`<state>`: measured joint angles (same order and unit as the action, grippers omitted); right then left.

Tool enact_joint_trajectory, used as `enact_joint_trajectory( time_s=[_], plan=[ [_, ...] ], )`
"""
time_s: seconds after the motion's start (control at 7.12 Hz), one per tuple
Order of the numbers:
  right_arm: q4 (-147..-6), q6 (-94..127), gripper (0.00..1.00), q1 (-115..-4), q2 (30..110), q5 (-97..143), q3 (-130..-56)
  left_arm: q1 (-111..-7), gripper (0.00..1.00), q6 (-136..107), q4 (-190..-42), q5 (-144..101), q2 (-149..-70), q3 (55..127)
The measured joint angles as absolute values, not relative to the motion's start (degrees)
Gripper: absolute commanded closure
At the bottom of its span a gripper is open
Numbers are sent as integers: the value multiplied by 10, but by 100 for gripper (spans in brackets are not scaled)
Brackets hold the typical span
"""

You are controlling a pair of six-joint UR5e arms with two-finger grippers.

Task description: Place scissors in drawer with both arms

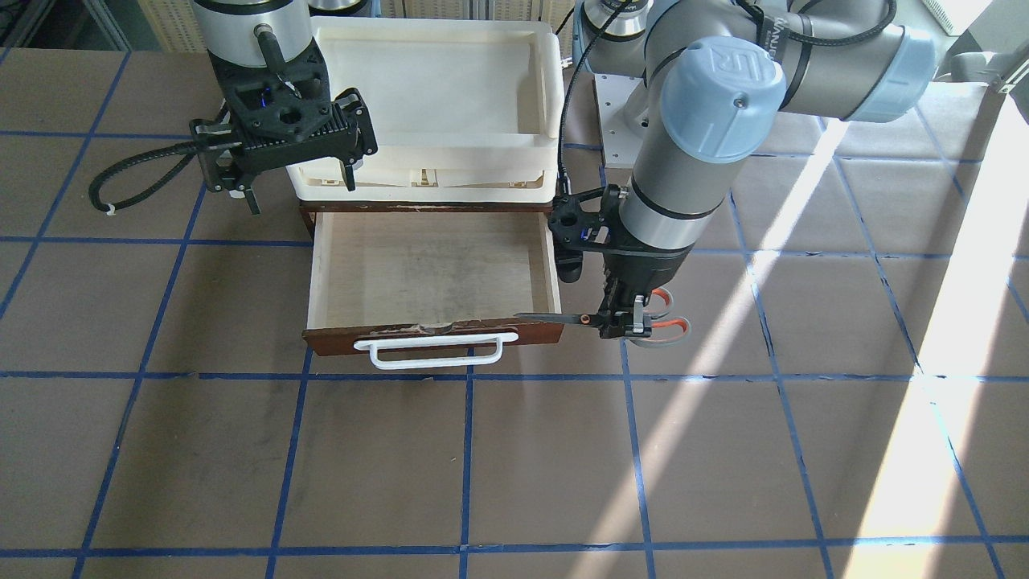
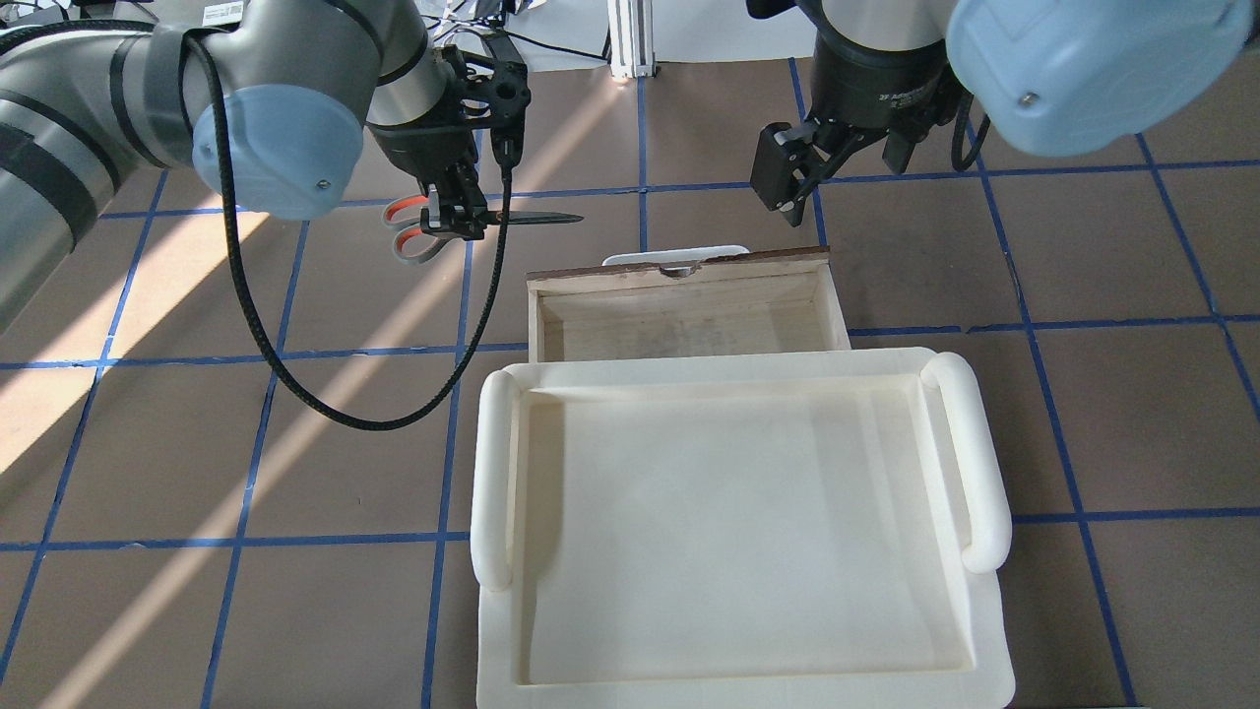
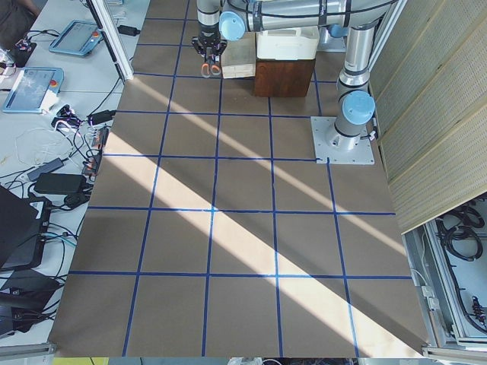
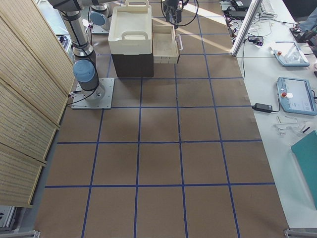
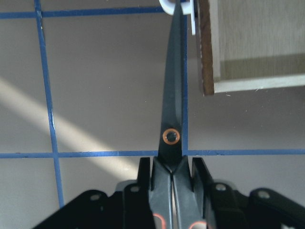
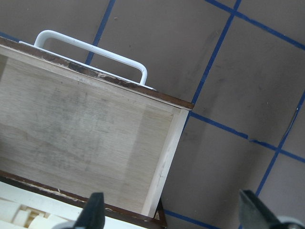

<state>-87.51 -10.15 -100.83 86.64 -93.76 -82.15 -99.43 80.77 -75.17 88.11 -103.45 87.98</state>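
The scissors [image 1: 587,318] [image 2: 512,219] [image 5: 172,95] are hanging level above the table [image 1: 482,466], clamped in the left gripper [image 1: 627,322] [image 2: 455,222] [image 5: 171,164]. They are lying outside the drawer [image 1: 321,342] [image 2: 689,315] [image 5: 238,43], just off the front corner on the robot's left. The blades are pointing along the drawer's front, and in the left wrist view the tip is reaching toward the end of the white bar handle [image 1: 438,354] [image 2: 674,254] [image 6: 95,47].

The left gripper's fingers are pressing together on the scissors just behind the orange-ringed pivot. The finger loops are sticking out behind the fingers, away from the drawer.

The right gripper [image 1: 302,191] [image 2: 797,192] [image 6: 174,212] is hovering above the drawer's other side with its fingers spread wide. It is holding and touching nothing.

The scissors are showing thin blades, shut together and dark in shadow, with grey handles lined in red-orange. The drawer is standing pulled out, shallow and rectangular, its pale plywood floor bare and smudged grey. Its front is dark reddish-brown wood with a chipped top edge. A cream plastic tray [image 1: 555,80] [image 2: 497,473] with rounded tubular side grips is sitting on the dark cabinet [image 3: 285,76] [image 4: 131,64] above the drawer. The table is matte brown, crossed by a grid of blue tape, and bands of sunlight are falling across it.
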Motion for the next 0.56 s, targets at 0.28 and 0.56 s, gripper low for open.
enact_joint_trajectory(
  time_s=[0.28,0.56],
  plan=[
    [-837,-32,0,-1007,883,-915,-826,-1058,100,727,-752,880,-1041,884],
    [-837,-24,0,-1004,899,-910,-850,-1100,100,683,-752,879,-1047,888]
  ],
)
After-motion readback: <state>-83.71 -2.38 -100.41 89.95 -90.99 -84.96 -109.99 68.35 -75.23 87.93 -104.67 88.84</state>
